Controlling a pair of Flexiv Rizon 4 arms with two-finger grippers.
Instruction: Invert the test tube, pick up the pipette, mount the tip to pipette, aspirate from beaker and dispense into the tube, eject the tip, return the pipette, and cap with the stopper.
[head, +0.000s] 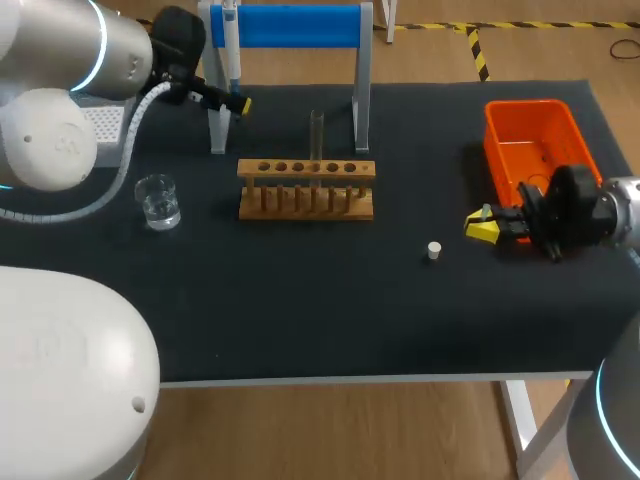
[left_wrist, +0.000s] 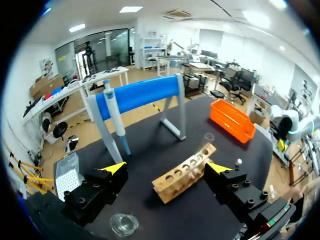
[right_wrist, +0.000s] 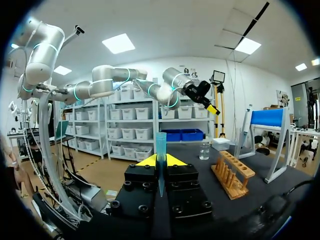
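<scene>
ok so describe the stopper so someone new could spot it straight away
Start at the wooden rack in the middle of the black table. Between it and the right hand, which grips a blue tip, the stopper sits alone on the bare top. It is the only small white plug.

Bright, even light from ceiling panels (right_wrist: 118, 43); faint soft shadows on table (head: 330, 300).

Left arm held high, left gripper (left_wrist: 166, 169) fingers wide apart. Right arm low (wrist level), right gripper (right_wrist: 160, 159) pinched on blue tip (right_wrist: 160, 142).
</scene>
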